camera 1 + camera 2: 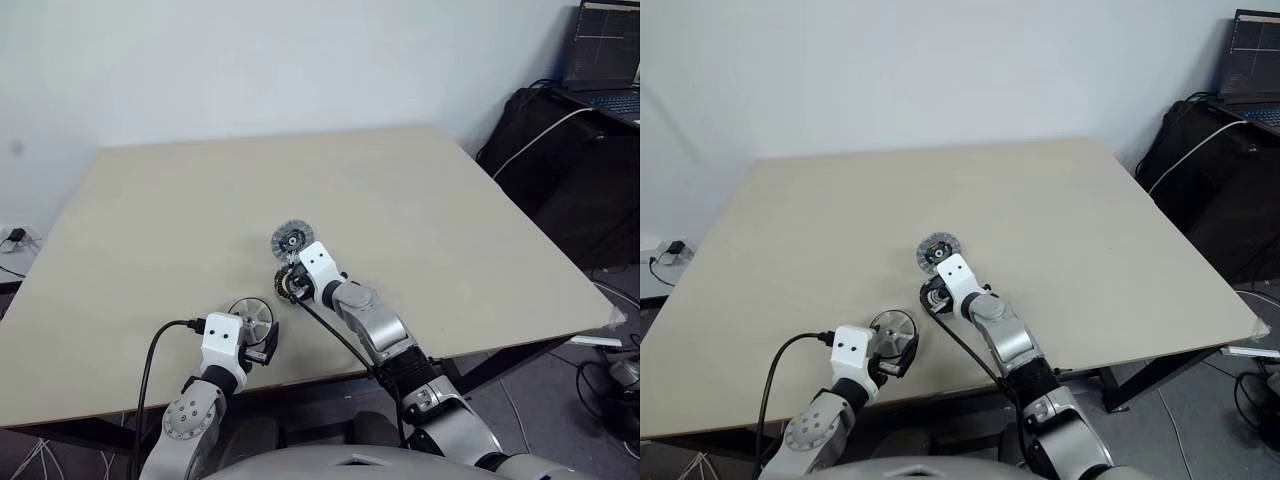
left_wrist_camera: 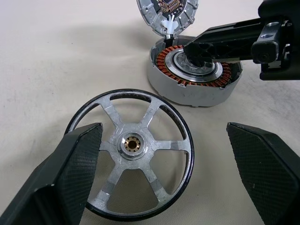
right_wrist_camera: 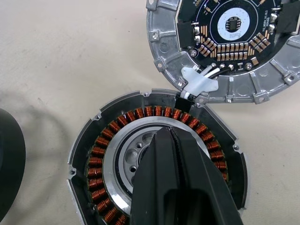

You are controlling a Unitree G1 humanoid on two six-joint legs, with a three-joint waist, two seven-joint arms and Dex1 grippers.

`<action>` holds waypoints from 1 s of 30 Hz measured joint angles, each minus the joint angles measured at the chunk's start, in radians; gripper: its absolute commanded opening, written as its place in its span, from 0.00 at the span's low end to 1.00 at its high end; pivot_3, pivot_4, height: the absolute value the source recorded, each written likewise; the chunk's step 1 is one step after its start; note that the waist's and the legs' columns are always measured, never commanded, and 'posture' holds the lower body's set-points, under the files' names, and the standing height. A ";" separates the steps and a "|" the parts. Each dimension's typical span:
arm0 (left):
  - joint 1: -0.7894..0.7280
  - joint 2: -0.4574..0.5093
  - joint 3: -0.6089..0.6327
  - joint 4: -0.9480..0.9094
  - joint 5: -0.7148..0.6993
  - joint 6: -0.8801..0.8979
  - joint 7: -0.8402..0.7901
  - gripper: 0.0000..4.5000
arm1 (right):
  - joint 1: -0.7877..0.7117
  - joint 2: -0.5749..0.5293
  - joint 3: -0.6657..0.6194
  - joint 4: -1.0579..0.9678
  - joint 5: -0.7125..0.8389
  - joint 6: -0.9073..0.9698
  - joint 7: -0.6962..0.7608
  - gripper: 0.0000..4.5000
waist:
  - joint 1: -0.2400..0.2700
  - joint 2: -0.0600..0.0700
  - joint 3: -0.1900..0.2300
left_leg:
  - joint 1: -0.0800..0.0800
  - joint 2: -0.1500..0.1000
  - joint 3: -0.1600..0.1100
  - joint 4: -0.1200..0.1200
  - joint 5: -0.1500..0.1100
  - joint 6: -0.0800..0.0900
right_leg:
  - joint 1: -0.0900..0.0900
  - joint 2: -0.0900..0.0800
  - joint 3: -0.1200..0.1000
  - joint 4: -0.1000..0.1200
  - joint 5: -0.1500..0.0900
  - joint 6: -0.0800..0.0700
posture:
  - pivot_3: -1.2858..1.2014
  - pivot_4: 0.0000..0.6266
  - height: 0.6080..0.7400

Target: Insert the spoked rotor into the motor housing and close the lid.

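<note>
Beige table (image 1: pixel 420 230): 1 silver 6-spoke rotor (image 2: pixel 133 157) betw wide-open left gripper (image 2: pixel 164 164), 1 copper-wound housing (image 3: pixel 154 154) w/ shut right gripper (image 3: pixel 171 140) tips inside, 1 lid (image 3: pixel 225 51) open.

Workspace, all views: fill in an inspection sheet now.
Surface: beige table, mostly bare.
Spoked rotor: flat on the table near its front edge, not yet inserted.
Motor housing: beside the rotor, copper windings exposed.
Lid: open, lying next to the housing, circuit side up, joined to it by short wires.
Clutter: nothing seen on the table.
Left gripper: open, fingers either side of the rotor, not touching it.
Right gripper: shut, tip over the housing's centre.
Cables: black cable to the left wrist; more on the floor.
Surroundings: white wall, laptop on a dark stand at far right.
</note>
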 measured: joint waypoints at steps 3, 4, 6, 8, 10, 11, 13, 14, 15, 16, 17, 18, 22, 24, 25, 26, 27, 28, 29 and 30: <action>0.001 0.000 0.000 0.000 0.000 -0.002 0.002 1.00 | -0.009 0.004 0.001 0.017 -0.002 -0.007 0.001 0.01 | -0.003 0.000 0.000 | 0.000 0.000 0.000 0.000 0.000 0.000 | 0.000 0.000 0.000 0.000 0.000 0.000 | 0.52 0.00 1.00; 0.002 0.000 0.000 0.000 0.000 -0.003 0.003 1.00 | -0.011 0.005 0.001 0.023 -0.002 -0.010 0.001 0.01 | -0.003 0.000 0.000 | 0.000 0.000 0.000 0.000 0.000 0.000 | 0.000 0.000 0.000 0.000 0.000 0.000 | 0.52 0.00 1.00; 0.004 0.000 0.000 0.000 0.000 -0.003 0.004 1.00 | -0.019 0.009 0.003 0.037 -0.003 -0.019 0.002 0.01 | -0.003 0.000 0.000 | 0.000 0.000 0.000 0.000 0.000 0.000 | 0.000 0.000 0.000 0.000 0.000 0.000 | 0.52 0.00 1.00; 0.006 -0.001 0.000 0.000 0.000 -0.004 0.005 1.00 | -0.029 0.012 0.007 0.051 -0.004 -0.021 0.003 0.01 | -0.004 0.000 0.000 | 0.000 0.000 0.000 0.000 0.000 0.000 | 0.000 0.000 0.000 0.000 0.000 0.000 | 0.52 0.00 1.00; 0.009 -0.001 0.001 0.000 0.000 -0.004 0.006 1.00 | -0.030 0.017 0.008 0.056 -0.004 -0.024 0.005 0.01 | -0.003 0.000 0.000 | 0.000 0.000 0.000 0.000 0.000 0.000 | 0.000 0.000 0.000 0.000 0.000 0.000 | 0.52 0.00 1.00; 0.010 -0.001 0.001 0.000 0.000 -0.004 0.006 1.00 | -0.031 0.020 0.009 0.059 -0.004 -0.027 0.006 0.01 | -0.003 0.000 0.000 | 0.000 0.000 0.000 0.000 0.000 0.000 | 0.000 0.000 0.000 0.000 0.000 0.000 | 0.52 0.00 1.00; 0.009 -0.001 0.001 0.000 0.000 -0.004 0.006 1.00 | -0.031 0.022 0.011 0.062 -0.004 -0.030 0.008 0.01 | -0.003 0.000 0.000 | 0.000 0.000 0.000 0.000 0.000 0.000 | 0.000 0.000 0.000 0.000 0.000 0.000 | 0.52 0.00 1.00; 0.009 -0.001 0.000 0.000 0.000 -0.004 0.005 1.00 | -0.031 0.022 0.011 0.063 -0.004 -0.031 0.008 0.01 | -0.003 0.000 0.000 | 0.000 0.000 0.000 0.000 0.000 -0.001 | 0.000 0.000 0.000 0.000 0.000 0.000 | 0.52 0.00 1.00; 0.009 -0.001 0.000 0.000 0.000 -0.004 0.005 1.00 | -0.031 0.022 0.011 0.064 -0.004 -0.033 0.009 0.01 | -0.004 0.000 0.000 | 0.000 0.000 0.000 0.000 0.000 -0.001 | 0.000 0.000 0.000 0.000 0.000 0.000 | 0.52 0.00 1.00; 0.009 -0.001 0.000 0.000 0.000 -0.004 0.005 1.00 | -0.031 0.022 0.011 0.066 -0.004 -0.037 0.009 0.01 | -0.004 0.000 0.000 | 0.000 0.000 0.000 0.000 0.000 -0.001 | 0.000 0.000 0.000 0.000 0.000 0.000 | 0.52 0.00 1.00; 0.009 -0.001 0.000 0.000 0.000 -0.004 0.005 1.00 | -0.031 0.022 0.011 0.067 -0.004 -0.039 0.009 0.01 | -0.004 0.000 0.000 | 0.000 0.000 0.000 0.000 0.000 -0.001 | 0.000 0.000 0.000 0.000 0.000 0.000 | 0.52 0.00 1.00; 0.009 -0.001 0.000 0.000 0.000 -0.004 0.005 1.00 | -0.031 0.022 0.011 0.067 -0.004 -0.040 0.009 0.01 | -0.004 0.000 0.000 | 0.000 0.000 0.000 0.000 0.000 -0.001 | 0.000 0.000 0.000 0.000 0.000 0.000 | 0.52 0.00 1.00; 0.008 -0.001 0.000 0.000 0.000 -0.004 0.005 1.00 | -0.030 0.021 0.007 0.066 -0.004 -0.041 0.006 0.01 | -0.003 0.000 0.000 | 0.000 0.000 0.000 0.000 0.000 -0.001 | 0.000 0.000 0.000 0.000 0.000 0.000 | 0.52 0.00 1.00; 0.008 -0.001 0.000 0.000 0.000 -0.004 0.005 1.00 | -0.030 0.016 0.006 0.064 -0.003 -0.041 0.007 0.01 | -0.003 0.000 0.000 | 0.000 0.000 0.000 0.000 0.000 -0.001 | 0.000 0.000 0.000 0.000 0.000 0.000 | 0.52 0.00 1.00; 0.008 -0.001 0.000 0.000 0.000 -0.004 0.004 1.00 | -0.030 0.014 0.005 0.062 -0.003 -0.040 0.007 0.01 | -0.003 0.000 0.000 | 0.000 0.000 0.000 0.000 0.000 -0.001 | 0.000 0.000 0.000 0.000 0.000 0.000 | 0.52 0.00 1.00; 0.008 -0.001 0.000 0.000 0.000 -0.004 0.004 1.00 | -0.030 0.011 0.005 0.057 -0.003 -0.040 0.007 0.01 | -0.004 0.000 0.000 | 0.000 0.000 0.000 0.000 0.000 -0.001 | 0.000 0.000 0.000 0.000 0.000 0.000 | 0.52 0.00 1.00; 0.007 -0.001 0.000 0.000 0.000 -0.004 0.004 1.00 | -0.030 0.009 0.004 0.053 -0.003 -0.040 0.007 0.01 | -0.004 0.000 0.000 | 0.000 0.000 0.000 0.000 0.000 -0.001 | 0.000 0.000 0.000 0.000 0.000 0.000 | 0.52 0.00 1.00; 0.006 -0.001 0.000 0.001 0.000 -0.004 0.004 1.00 | -0.030 0.008 0.003 0.047 -0.003 -0.040 0.007 0.01 | -0.004 0.000 0.000 | 0.000 0.000 0.000 0.000 0.000 -0.001 | 0.000 0.000 0.000 0.000 0.000 0.000 | 0.52 0.00 1.00; 0.006 -0.001 0.000 0.002 0.000 -0.004 0.004 1.00 | -0.030 0.008 0.001 0.039 -0.003 -0.040 0.007 0.01 | -0.004 0.000 0.000 | 0.000 0.000 0.000 0.000 0.000 -0.001 | 0.000 0.000 0.000 0.000 0.000 0.000 | 0.52 0.00 1.00; 0.004 -0.001 0.000 0.004 0.000 -0.004 0.003 1.00 | -0.030 0.008 0.000 0.035 -0.003 -0.040 0.007 0.01 | -0.004 0.000 0.000 | 0.000 0.000 0.000 0.000 0.000 -0.001 | 0.000 0.000 0.000 0.000 0.000 0.000 | 0.52 0.00 1.00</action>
